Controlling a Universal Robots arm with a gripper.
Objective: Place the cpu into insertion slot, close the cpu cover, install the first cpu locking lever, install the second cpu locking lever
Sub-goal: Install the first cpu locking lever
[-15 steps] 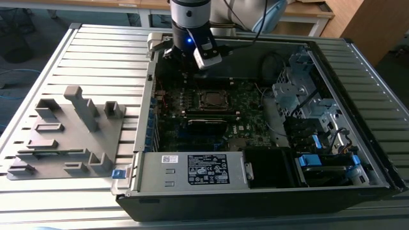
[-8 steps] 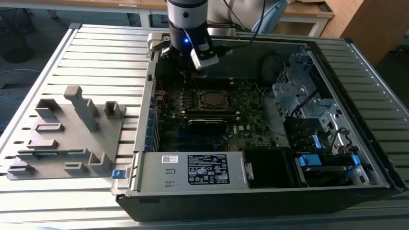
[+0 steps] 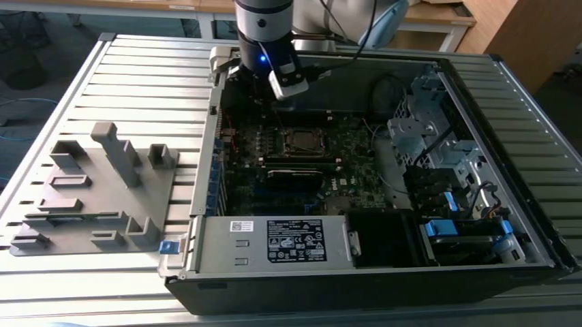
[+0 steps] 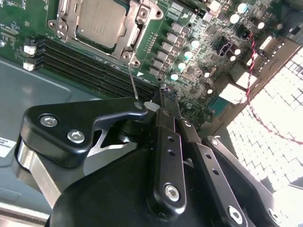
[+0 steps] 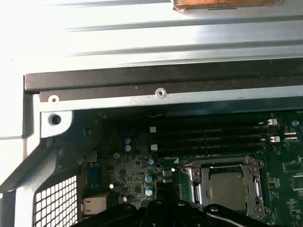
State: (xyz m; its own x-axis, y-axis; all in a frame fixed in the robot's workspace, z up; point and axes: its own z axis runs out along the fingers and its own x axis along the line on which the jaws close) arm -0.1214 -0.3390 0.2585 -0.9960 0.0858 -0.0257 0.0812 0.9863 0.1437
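Note:
The cpu [image 4: 102,21] lies flat in the insertion slot [image 3: 303,141] on the green board, its grey metal top showing in both wrist views [image 5: 226,187]. The silver cpu cover [image 4: 136,35] is folded down around it [image 5: 196,183]. One thin wire locking lever [image 4: 133,80] stands up from a corner of the socket. My gripper [image 4: 163,93] hovers above the board beside the socket, toward the case's back wall [image 3: 283,95]. Its black fingers [image 4: 165,142] meet at the tips, and I see nothing between them.
Black memory slots [image 4: 94,64] run alongside the socket. The open case has a metal back wall [image 5: 161,101], a labelled power supply [image 3: 291,240] in front and a drive cage [image 3: 437,143] on the exterior view's right. A grey parts fixture [image 3: 91,194] lies on the exterior view's left.

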